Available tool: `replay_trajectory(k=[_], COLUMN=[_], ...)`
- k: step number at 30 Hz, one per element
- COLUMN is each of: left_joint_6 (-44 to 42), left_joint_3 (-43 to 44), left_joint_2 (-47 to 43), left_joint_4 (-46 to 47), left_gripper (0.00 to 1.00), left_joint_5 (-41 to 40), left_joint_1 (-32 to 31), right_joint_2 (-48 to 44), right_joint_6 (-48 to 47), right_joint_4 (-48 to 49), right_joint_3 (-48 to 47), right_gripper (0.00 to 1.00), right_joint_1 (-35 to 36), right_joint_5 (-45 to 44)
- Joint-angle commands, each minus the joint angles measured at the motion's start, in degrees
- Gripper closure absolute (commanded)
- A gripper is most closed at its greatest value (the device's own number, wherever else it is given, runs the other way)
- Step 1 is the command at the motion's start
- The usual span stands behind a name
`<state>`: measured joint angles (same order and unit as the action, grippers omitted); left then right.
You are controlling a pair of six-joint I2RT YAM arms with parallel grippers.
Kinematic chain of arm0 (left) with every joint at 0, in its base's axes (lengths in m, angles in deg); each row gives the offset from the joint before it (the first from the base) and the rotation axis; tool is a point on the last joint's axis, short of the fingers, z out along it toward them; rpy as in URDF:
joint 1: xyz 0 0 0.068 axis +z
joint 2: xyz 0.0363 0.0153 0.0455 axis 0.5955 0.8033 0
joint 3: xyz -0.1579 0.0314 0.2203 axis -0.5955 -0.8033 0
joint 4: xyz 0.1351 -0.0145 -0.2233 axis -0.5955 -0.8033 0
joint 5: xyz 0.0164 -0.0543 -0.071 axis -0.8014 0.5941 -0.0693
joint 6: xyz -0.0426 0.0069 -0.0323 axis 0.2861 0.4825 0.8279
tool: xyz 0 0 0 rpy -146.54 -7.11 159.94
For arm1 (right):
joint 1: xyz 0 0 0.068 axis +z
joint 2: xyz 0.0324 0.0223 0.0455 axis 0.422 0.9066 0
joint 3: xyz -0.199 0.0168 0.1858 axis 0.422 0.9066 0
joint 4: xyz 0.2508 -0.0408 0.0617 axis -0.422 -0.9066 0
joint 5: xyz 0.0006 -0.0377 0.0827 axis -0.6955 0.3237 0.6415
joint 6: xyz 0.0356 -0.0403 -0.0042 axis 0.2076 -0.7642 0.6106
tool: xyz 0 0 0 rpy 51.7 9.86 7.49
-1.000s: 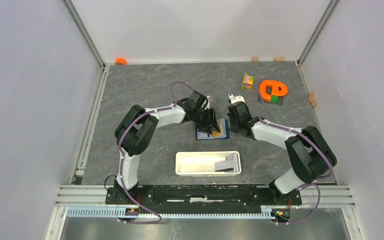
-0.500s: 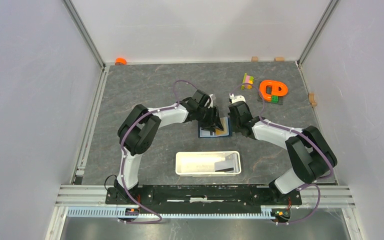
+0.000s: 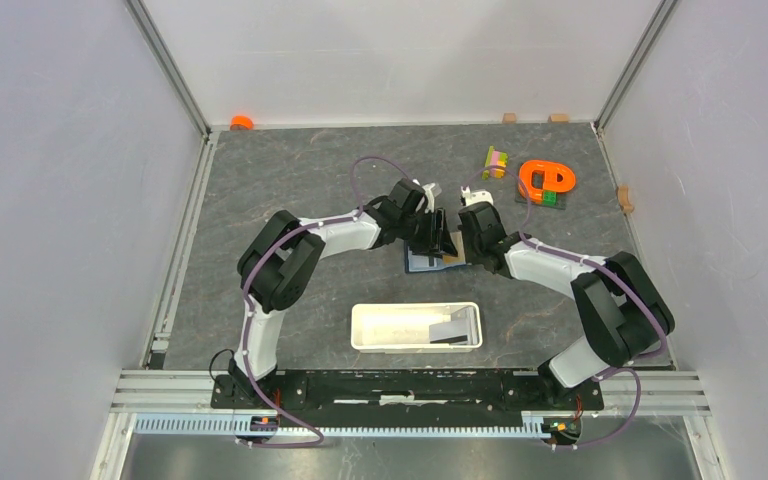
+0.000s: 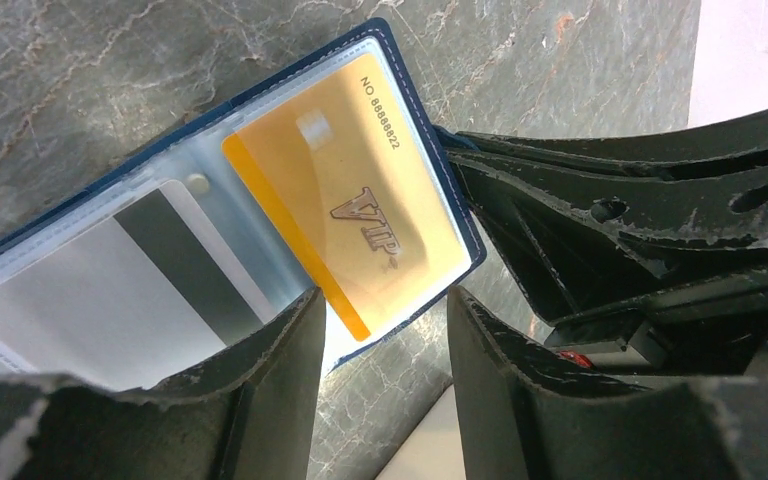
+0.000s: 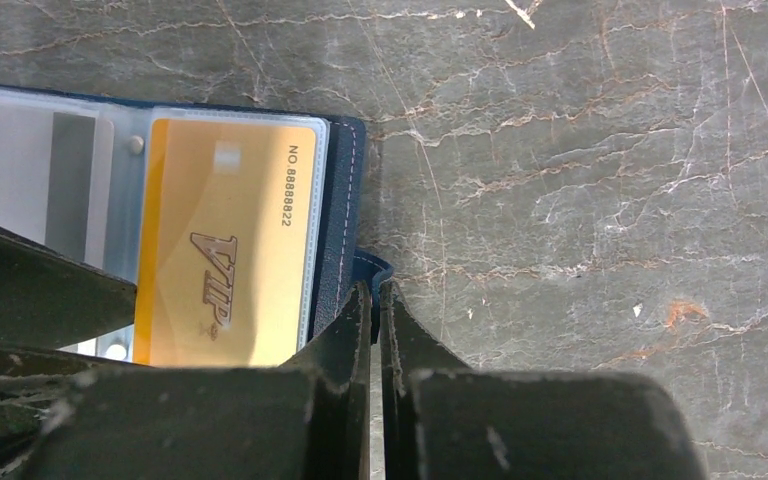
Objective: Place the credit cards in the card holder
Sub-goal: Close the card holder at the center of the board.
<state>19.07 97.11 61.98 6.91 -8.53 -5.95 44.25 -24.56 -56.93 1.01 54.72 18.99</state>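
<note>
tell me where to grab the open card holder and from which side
Pinch the small snap tab sticking out past the card holder's cover edge beside the gold VIP card, coming from the side away from the cards. It's the only part proud of the flat holder; the right gripper is shut on it.

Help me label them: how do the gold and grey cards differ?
The gold card reads VIP with a number; the grey card shows a dark stripe. The gold card lies nearer the snap tab than the grey card. Both sit in clear sleeves of the card holder.
</note>
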Motion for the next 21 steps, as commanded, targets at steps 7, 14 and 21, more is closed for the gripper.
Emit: replay_trajectory(k=[7,14,21], left_joint_6=[-4.52,-6.01,-9.95], left_joint_3=[-4.11,-7.41,-9.91], left_joint_2=[-6.03,-16.3,-24.9], left_joint_4=[5.51,-6.55,-20.24], left_gripper=[0.39,0.28,0.22], left_joint_5=[-0.6,-0.89,1.27], left_joint_1=[-0.15,2.68,11.8], right_joint_2=[-3.77,-6.15,-10.14], right_joint_6=[0.37,-0.67,-1.27], right_joint_4=[-1.27,-4.79,-7.11], right_joint_3=[-0.74,-3.08,-7.03], right_gripper=[1.0,1.0,1.0], right_joint_1=[-0.09,-0.93,-0.8], right_joint_5=[-0.45,-2.57,-0.55])
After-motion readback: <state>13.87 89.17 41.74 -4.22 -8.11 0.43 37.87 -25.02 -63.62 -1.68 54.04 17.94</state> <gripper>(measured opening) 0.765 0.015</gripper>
